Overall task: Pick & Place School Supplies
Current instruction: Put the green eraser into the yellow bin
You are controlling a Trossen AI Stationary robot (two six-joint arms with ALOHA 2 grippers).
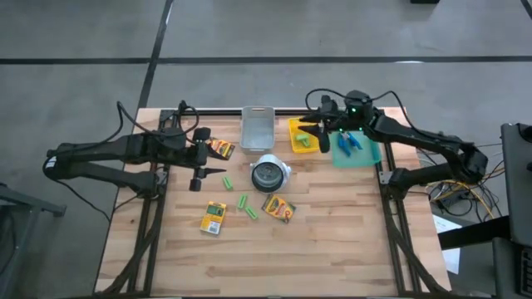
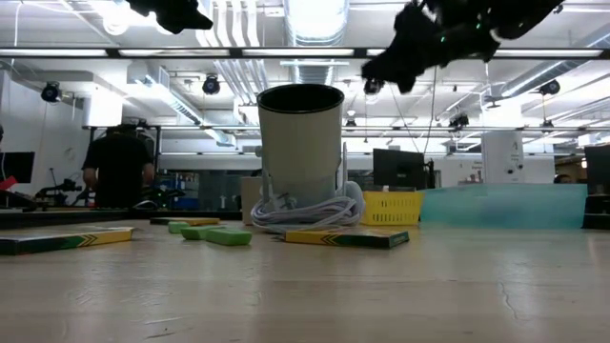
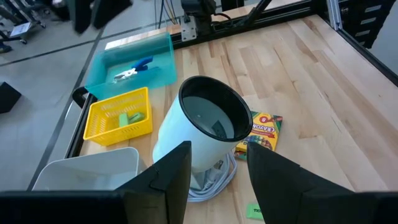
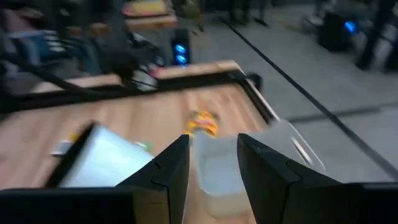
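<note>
From above, sorting looks partly done: the blue-handled pliers (image 1: 349, 143) lie in the teal tray (image 1: 369, 155), some green sticks (image 1: 304, 143) sit in the yellow basket (image 1: 294, 126), and the pale grey bin (image 1: 257, 129) seems to hold nothing. Still loose on the bench (image 1: 332, 241) are three crayon boxes (image 1: 214, 218), one near the left gripper (image 1: 199, 158), one near the front and one beside the white cup (image 1: 271, 173), plus a few green sticks. The right gripper (image 1: 323, 133) hangs over the yellow basket.

At bench level the cup is smooth and matt with a dark rim, a coiled white cable (image 2: 307, 211) around its foot; the crayon boxes lie flat as thin printed card, the sticks short and blocky.

The left wrist view shows that arm's jaws apart and bare above the cup, the basket a perforated plastic mesh, the tray translucent.

The right wrist view shows its jaws apart too, nothing between them, over the grey bin's glossy wall
</note>
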